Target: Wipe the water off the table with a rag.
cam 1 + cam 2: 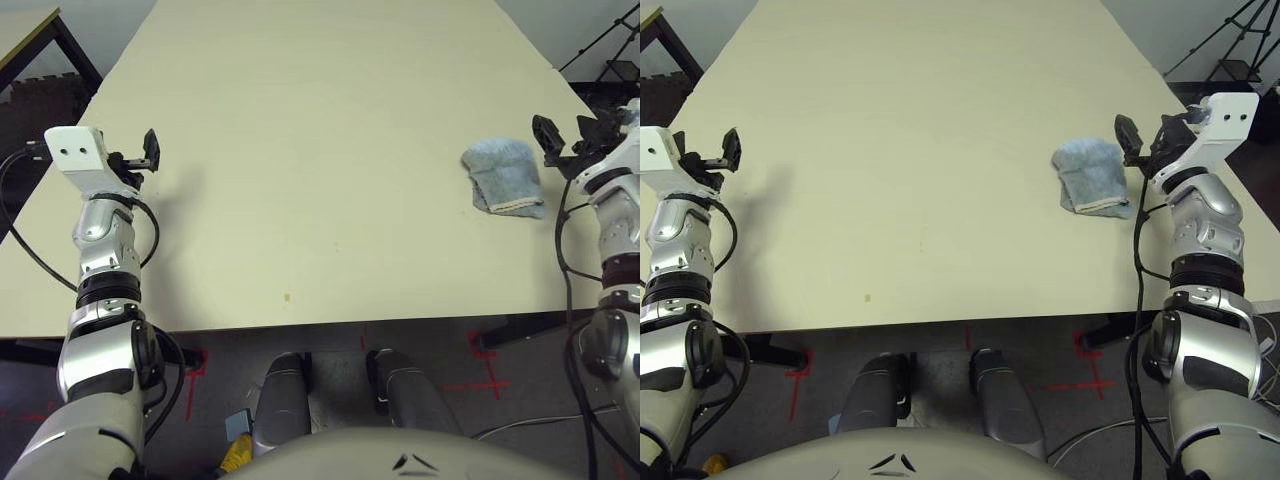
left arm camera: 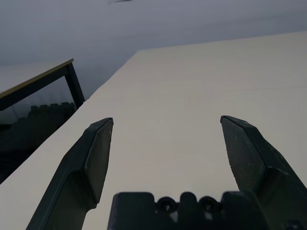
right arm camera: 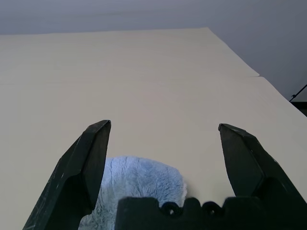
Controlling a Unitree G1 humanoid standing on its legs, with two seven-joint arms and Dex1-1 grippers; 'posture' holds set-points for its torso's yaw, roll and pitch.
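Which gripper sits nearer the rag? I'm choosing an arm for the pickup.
The right gripper: it hangs open just beside the rag, while the left gripper is far across the table.

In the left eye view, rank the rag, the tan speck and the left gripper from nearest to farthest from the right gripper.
1. The rag: right beside the right gripper, on the table's right side.
2. The tan speck: near the table's front edge, about mid-width.
3. The left gripper: across the table, over its left edge.
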